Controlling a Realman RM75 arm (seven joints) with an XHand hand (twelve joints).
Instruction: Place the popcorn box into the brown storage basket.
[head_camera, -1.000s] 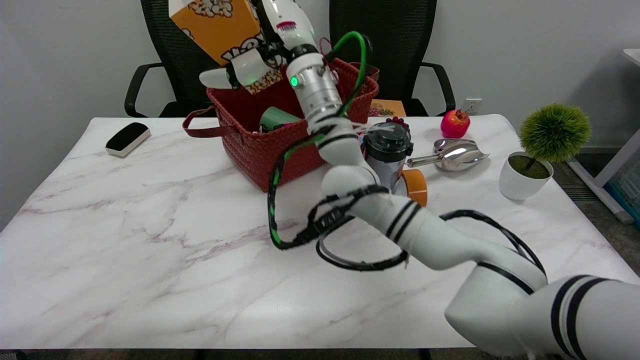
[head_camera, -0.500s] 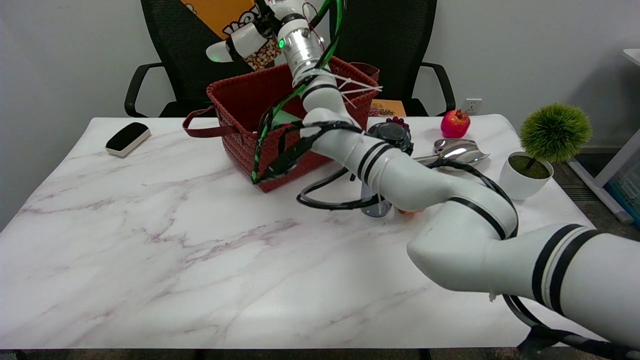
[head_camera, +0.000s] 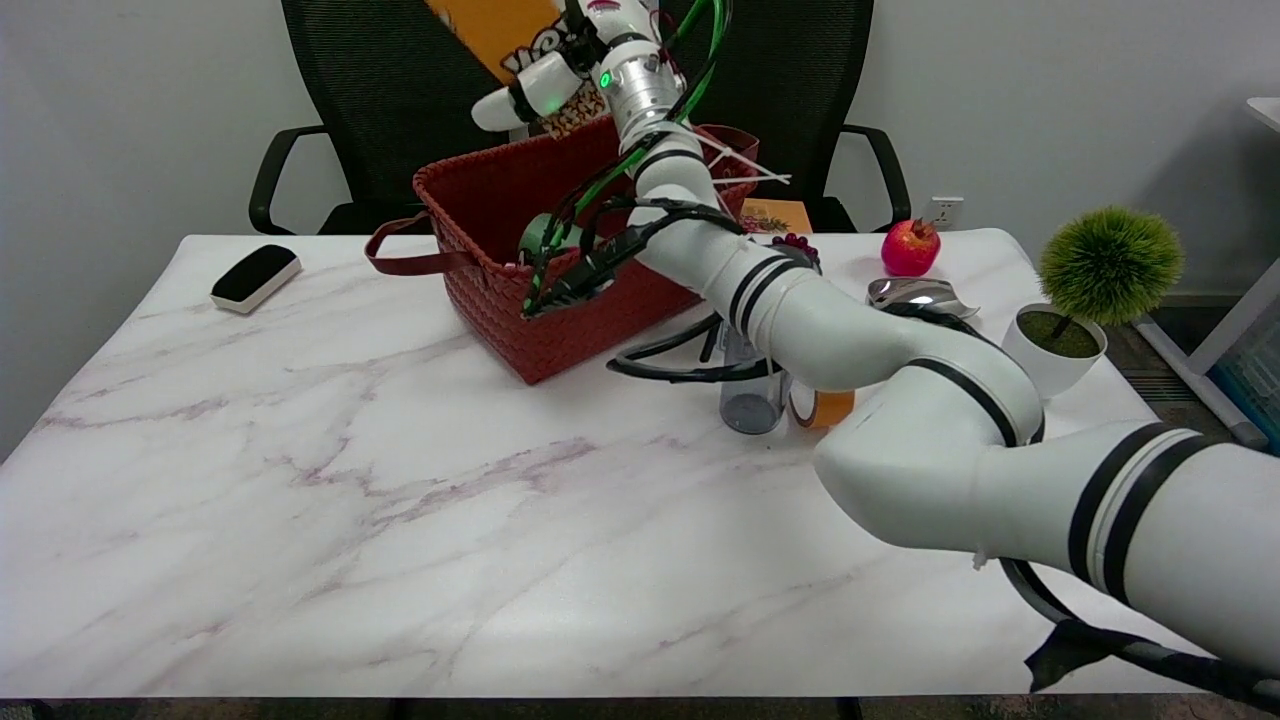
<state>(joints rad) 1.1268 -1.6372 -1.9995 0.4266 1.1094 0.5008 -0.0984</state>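
Note:
An orange popcorn box (head_camera: 510, 35) hangs tilted in the air above the far side of the brown woven basket (head_camera: 500, 270), its top cut off by the picture's upper edge. My right hand (head_camera: 555, 80) grips the box near its lower end, a white part of the arm across the front. The basket stands at the table's back middle with a strap handle on its left. A green object (head_camera: 545, 235) lies inside it, partly hidden by my arm and its cables.
A dark-lidded bottle (head_camera: 750, 395), an orange tape roll (head_camera: 822, 408) and a metal scoop (head_camera: 915, 295) sit right of the basket, behind my arm. A red apple (head_camera: 910, 247) and a potted green plant (head_camera: 1085, 290) stand farther right. A black-and-white eraser (head_camera: 255, 277) lies far left.
My right hand has carried the popcorn box farther out and rightward, over the basket's far rim. The forearm has swung across the bottle and tape roll.

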